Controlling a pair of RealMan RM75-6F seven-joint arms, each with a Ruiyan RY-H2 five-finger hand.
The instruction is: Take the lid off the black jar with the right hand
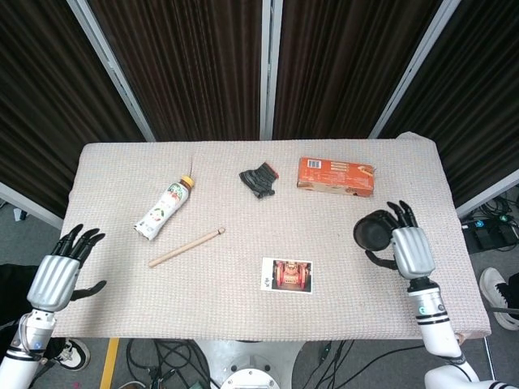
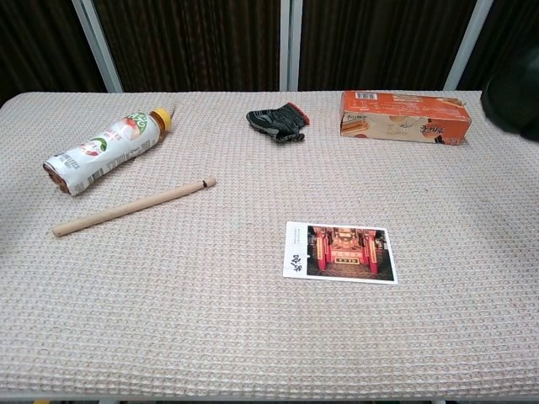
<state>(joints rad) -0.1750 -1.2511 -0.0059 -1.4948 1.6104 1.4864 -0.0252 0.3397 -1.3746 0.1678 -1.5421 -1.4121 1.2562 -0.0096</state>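
Observation:
A round black jar [image 1: 373,233] is at the table's right side, and my right hand [image 1: 409,251] grips it, fingers curled around its far side and thumb below. In the chest view the jar [image 2: 514,97] shows only as a dark blurred shape at the right edge, above the table. I cannot tell the lid from the body in either view. My left hand [image 1: 55,277] hangs off the table's front left corner with fingers spread and nothing in it.
On the beige cloth-covered table [image 1: 227,275] lie a drink bottle [image 1: 165,207] on its side, a wooden stick [image 1: 186,247], a crumpled black glove [image 1: 259,179], an orange carton [image 1: 336,176] and a picture card [image 1: 287,274].

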